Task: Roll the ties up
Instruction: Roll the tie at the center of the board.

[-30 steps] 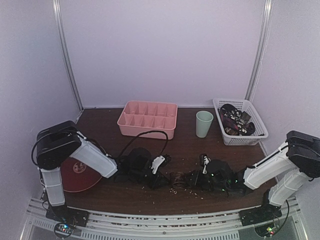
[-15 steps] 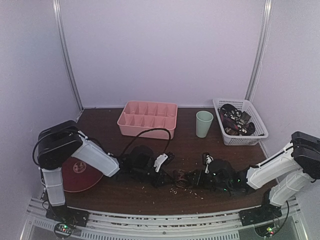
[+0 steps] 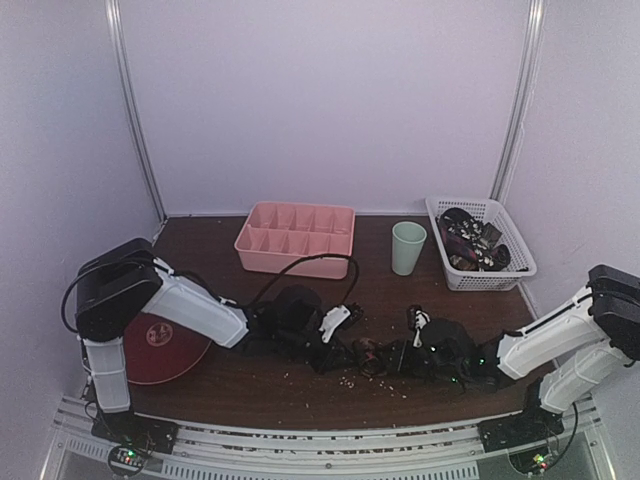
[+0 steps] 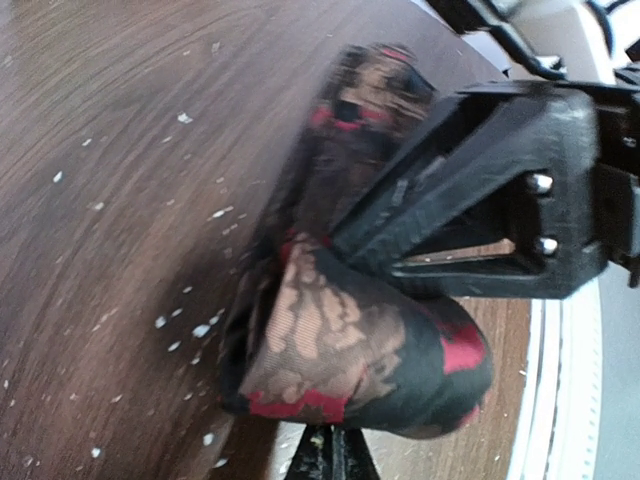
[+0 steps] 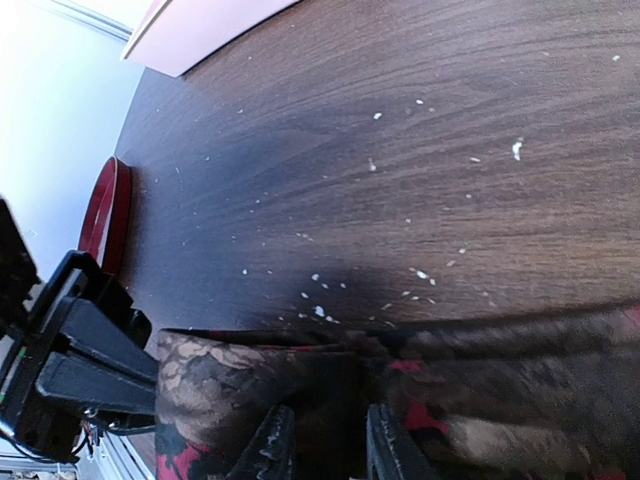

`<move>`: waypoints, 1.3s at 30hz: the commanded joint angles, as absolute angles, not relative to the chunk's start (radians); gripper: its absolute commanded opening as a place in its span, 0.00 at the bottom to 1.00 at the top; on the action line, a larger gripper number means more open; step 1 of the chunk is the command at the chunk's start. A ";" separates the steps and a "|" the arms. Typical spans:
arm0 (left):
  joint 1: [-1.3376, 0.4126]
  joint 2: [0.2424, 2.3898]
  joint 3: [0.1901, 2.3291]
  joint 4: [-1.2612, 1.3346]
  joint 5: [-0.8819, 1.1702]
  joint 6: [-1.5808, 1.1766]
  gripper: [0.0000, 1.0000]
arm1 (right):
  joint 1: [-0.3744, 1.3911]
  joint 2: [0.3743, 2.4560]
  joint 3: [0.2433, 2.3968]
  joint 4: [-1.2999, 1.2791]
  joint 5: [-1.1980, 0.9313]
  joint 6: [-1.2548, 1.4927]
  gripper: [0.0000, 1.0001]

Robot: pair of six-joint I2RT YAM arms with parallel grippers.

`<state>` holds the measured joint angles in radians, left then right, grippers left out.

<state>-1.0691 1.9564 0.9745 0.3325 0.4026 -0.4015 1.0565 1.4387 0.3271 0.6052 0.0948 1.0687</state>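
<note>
A tie point(image 3: 368, 356), black with red and tan pattern, lies bunched on the brown table point(image 3: 220, 250) between both grippers. My right gripper point(image 3: 393, 358) is shut on it; in the right wrist view the fabric point(image 5: 250, 390) fills the gap between the fingers point(image 5: 275, 445) of that gripper point(image 5: 325, 445). In the left wrist view the tie point(image 4: 350, 340) bulges just beyond my left gripper point(image 4: 330, 462), whose jaws are shut with their tips at the cloth's lower edge. The right gripper's black finger point(image 4: 470, 220) presses into the tie from the right. My left gripper point(image 3: 340, 350) sits at the tie's left end.
A pink divided tray point(image 3: 296, 238), a green cup point(image 3: 408, 247) and a white basket point(image 3: 490, 280) heaped with more ties point(image 3: 470, 240) stand along the back. A red plate point(image 3: 160, 350) lies near left. White crumbs point(image 5: 320, 310) dot the table.
My left arm has reached further right, bringing its gripper up against the tie. The right gripper has shifted slightly right, still holding the tie.
</note>
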 commanded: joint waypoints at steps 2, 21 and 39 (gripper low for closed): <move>-1.106 1.980 1.065 0.316 0.391 -0.333 0.03 | 1.063 1.412 0.292 0.620 0.077 1.057 0.27; -1.121 2.014 1.161 0.186 0.316 -0.312 0.18 | 1.038 1.324 0.309 0.463 0.200 0.995 0.27; -1.118 1.935 1.134 0.094 0.160 -0.346 0.09 | 1.036 1.491 0.395 0.639 -0.055 0.984 0.26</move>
